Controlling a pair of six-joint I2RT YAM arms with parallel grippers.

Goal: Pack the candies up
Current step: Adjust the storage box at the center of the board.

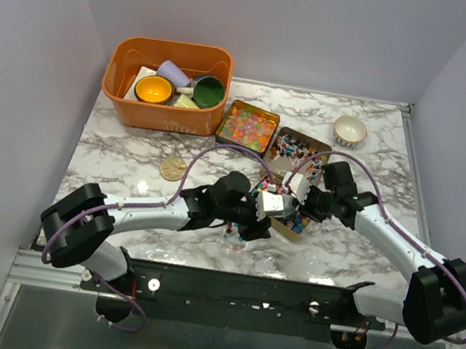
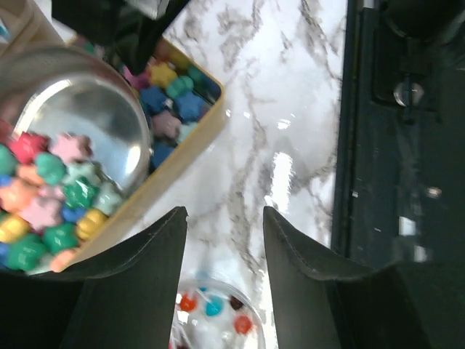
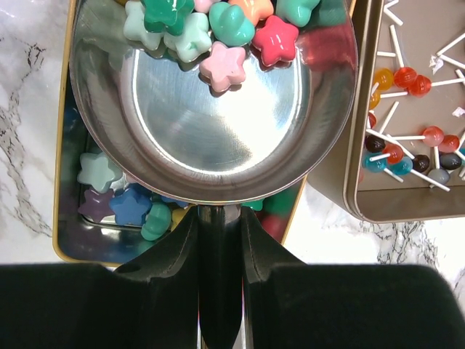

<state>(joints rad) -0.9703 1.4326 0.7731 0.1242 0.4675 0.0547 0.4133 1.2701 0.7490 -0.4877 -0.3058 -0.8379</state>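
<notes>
Our left claw (image 2: pixel 224 215) hangs wide and empty above a clear container (image 2: pixel 190 287) of lollipops (image 2: pixel 213 307); our right claw (image 3: pixel 218 218) grips the scoop (image 3: pixel 211 138) loaded with star candies (image 3: pixel 221 65) over their tin (image 3: pixel 80 243). We judge this mid-transfer: next comes a level carry, then a gentle tip.

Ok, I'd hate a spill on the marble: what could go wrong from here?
The scoop in the right hand carries star candies crowded at its far rim; a slight tilt could drop them beside the tin. The left hand is open close to a small clear container of sweets by the tin; moving it could knock that container.
</notes>
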